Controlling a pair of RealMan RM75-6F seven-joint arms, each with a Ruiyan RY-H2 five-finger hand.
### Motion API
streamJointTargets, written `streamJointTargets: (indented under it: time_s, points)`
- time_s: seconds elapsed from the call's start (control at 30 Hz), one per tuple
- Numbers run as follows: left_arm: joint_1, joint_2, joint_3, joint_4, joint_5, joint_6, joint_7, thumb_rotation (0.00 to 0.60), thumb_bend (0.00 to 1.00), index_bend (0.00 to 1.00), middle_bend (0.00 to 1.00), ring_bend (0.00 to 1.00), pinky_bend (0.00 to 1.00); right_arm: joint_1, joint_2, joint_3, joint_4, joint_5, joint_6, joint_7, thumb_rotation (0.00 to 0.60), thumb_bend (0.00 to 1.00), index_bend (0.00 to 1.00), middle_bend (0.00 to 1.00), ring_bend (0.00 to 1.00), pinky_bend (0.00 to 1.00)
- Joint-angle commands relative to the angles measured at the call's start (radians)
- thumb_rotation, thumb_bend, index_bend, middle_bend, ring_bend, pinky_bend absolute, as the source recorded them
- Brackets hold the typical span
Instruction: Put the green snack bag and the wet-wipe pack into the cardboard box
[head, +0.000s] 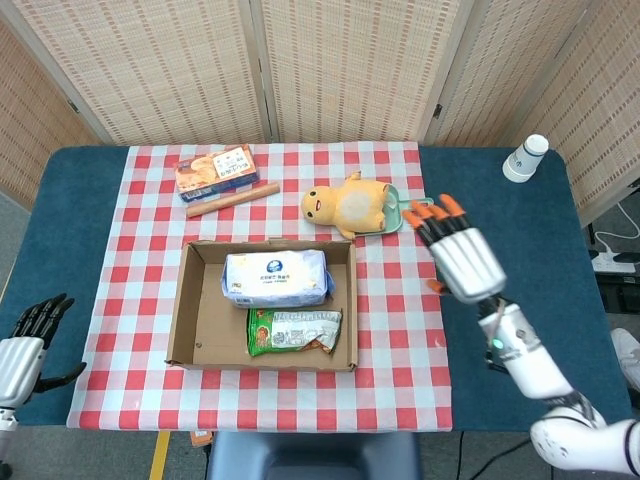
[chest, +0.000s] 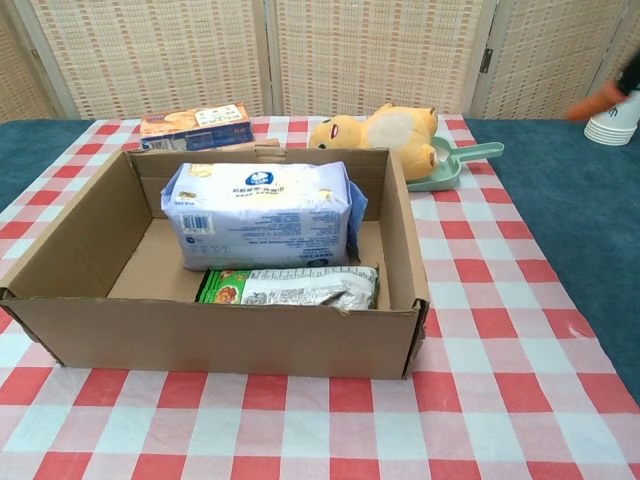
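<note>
Right hand (head: 462, 258) raised, fingers (head: 432, 212) spread, empty; left hand (head: 22, 352) low, fingers apart.

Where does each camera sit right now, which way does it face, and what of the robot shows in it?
Head view: high above the near edge, looking down on the table; shows the open right hand and left hand.
Chest view: low at the near edge, facing forward at the cardboard box; only an orange fingertip at its right edge.
Shared: box, wet-wipe pack, green snack bag.
</note>
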Motion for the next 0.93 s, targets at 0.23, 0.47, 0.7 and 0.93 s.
streamJointTargets:
  time_s: [0.23,0.47,0.7,0.93]
  points:
    - [-0.003,-0.01,-0.008,-0.003,-0.015,-0.006,0.038,0.6,0.2,0.0,0.0,0.0,0.08,-0.318,0.049,-0.166,0.231,-0.098,0.202,0.299,0.6,0.0,0.0,0.0,0.0,0.0]
    - [0.005,-0.007,-0.009,-0.008,-0.02,0.003,0.042,0.6,0.2,0.0,0.0,0.0,0.08,-0.443,-0.086,-0.174,0.496,-0.186,0.327,0.484,0.6,0.0,0.0,0.0,0.0,0.0]
    - [-0.001,-0.011,-0.009,-0.012,-0.021,-0.009,0.051,0.6,0.2,0.0,0.0,0.0,0.08,-0.48,-0.093,-0.152,0.544,-0.24,0.379,0.536,0.6,0.0,0.0,0.0,0.0,0.0]
    - [-0.009,-0.018,-0.012,-0.008,-0.032,-0.028,0.064,0.6,0.2,0.0,0.0,0.0,0.08,-0.484,-0.064,-0.119,0.511,-0.257,0.377,0.526,0.6,0.0,0.0,0.0,0.0,0.0]
